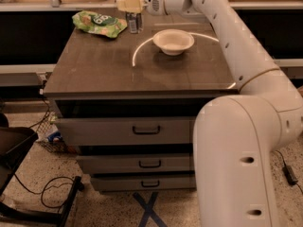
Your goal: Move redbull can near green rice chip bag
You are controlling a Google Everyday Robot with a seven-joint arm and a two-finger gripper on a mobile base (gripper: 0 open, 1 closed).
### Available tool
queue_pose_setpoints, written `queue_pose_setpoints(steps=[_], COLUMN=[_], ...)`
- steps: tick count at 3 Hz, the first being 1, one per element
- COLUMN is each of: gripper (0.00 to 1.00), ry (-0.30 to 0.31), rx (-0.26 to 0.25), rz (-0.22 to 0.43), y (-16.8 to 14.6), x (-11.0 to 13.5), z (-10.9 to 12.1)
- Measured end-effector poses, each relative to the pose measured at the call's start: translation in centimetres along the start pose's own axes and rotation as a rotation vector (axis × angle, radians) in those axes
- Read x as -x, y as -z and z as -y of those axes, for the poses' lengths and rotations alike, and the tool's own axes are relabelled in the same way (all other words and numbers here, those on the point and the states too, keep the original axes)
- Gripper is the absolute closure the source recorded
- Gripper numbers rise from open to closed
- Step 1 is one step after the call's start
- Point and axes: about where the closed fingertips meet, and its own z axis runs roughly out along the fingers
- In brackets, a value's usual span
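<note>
The redbull can (134,21) is a slim silver and blue can, upright over the back of the wooden cabinet top (118,65). Its base is above the tabletop, just right of the green rice chip bag (98,23), which lies flat at the back left corner. My gripper (129,4) reaches in from the right on the white arm (222,27). Its pale fingers are closed around the can's upper part.
A white round bowl (173,41) stands right of the can near the middle back. A bright curved light streak crosses the tabletop. A counter ledge (57,6) runs behind the cabinet. Drawers (147,129) face front. A black stand and cables (28,193) lie on the floor at left.
</note>
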Motion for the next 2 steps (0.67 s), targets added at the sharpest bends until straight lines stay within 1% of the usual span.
queue_pose_setpoints(steps=[1, 2], gripper=[1.00, 1.00], ry=[-0.006, -0.007], rx=[-0.022, -0.021], rz=[0.017, 0.017], y=[-0.23, -0.32], x=[0.39, 0.36], z=[0.50, 0.49])
